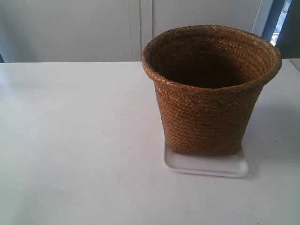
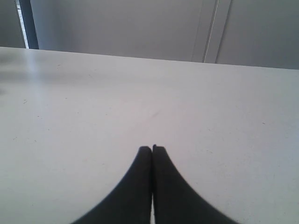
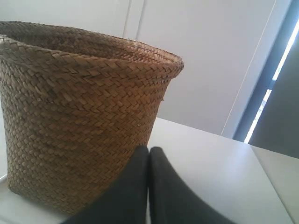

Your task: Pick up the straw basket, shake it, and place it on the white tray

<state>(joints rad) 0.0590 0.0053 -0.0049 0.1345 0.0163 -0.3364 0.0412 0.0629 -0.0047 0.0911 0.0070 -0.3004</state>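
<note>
1 straw basket (image 1: 208, 101) sits on 1 white tray (image 1: 206, 168); left fingers (image 2: 138, 186), right fingers (image 3: 135, 186) closed, empty.

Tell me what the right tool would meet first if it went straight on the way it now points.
Most likely the straw basket: the shut right tool aims at the edge of its woven side wall, close ahead. Depth is unclear, so it might just slip past over the table.
</note>
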